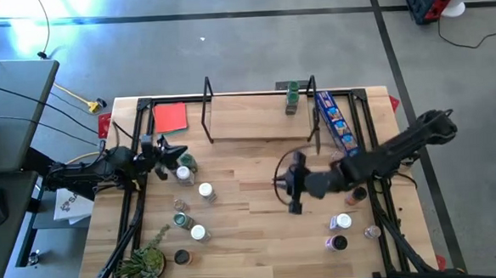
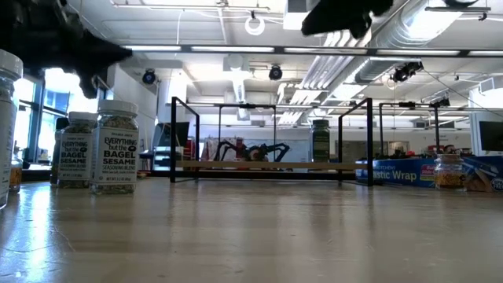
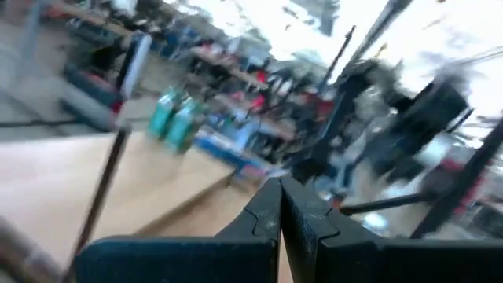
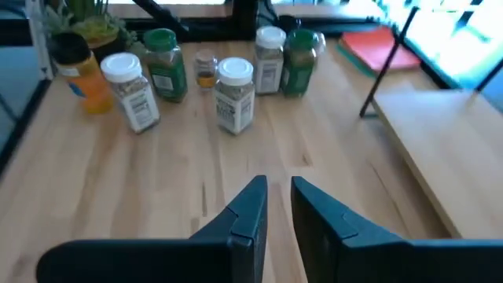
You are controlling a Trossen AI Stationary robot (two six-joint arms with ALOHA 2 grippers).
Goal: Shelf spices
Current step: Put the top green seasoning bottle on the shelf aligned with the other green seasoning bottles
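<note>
The desk (image 1: 261,232) was a light-wood top carrying all task items. The shelf (image 1: 255,117), a narrow board between black wire uprights, stood along the far edge of the desk. Two green-topped spice jars (image 1: 293,97) stood on it toward its right end. A long blue printed box (image 1: 335,119) lay just beside the shelf at the far right corner, and a red card (image 1: 170,117) lay at the far left corner.

The right arm reached in from the right edge; the right gripper (image 1: 291,182) hung over the middle of the desk, empty, its fingers (image 4: 250,206) parted by a narrow gap. The left gripper (image 1: 165,149) was near the left edge, its fingers (image 3: 267,212) pressed together on nothing.

A small green plant (image 1: 144,264) sat at the near left corner.

The remaining spices stood in two groups on the desk: a left group of jars (image 1: 192,201) between the left gripper and the plant, including white-topped ones (image 4: 234,94) and a green-topped one (image 4: 165,63), and a smaller right group (image 1: 344,227) near the right edge toward the near side.
</note>
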